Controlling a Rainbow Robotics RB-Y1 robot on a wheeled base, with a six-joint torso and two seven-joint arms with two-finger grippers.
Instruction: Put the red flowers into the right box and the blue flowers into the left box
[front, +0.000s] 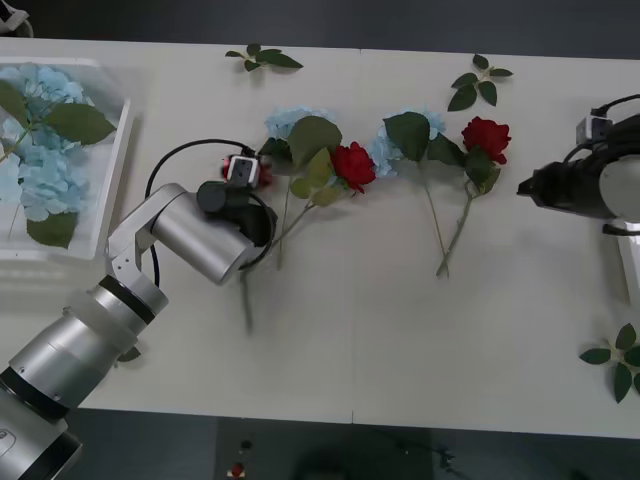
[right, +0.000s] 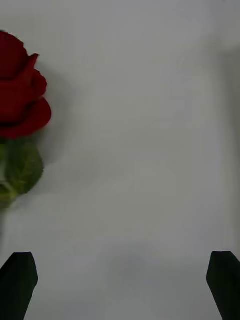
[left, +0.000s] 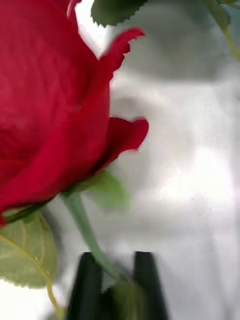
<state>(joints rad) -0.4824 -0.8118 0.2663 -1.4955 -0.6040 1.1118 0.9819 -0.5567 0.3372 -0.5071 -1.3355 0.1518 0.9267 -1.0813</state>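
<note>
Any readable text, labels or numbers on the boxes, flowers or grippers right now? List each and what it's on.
None to read: no words, labels, numbers or signs on the table.
The left box has a plain rim.
The red rose shut in the left gripper bears no tag.
The open right gripper has plain black fingers.
The camera module on the left wrist shows no legible marking.

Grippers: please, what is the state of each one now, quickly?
Left gripper: fingers closed on the stem of a red rose.
Right gripper: fingers open, holding nothing, beside another red rose.
</note>
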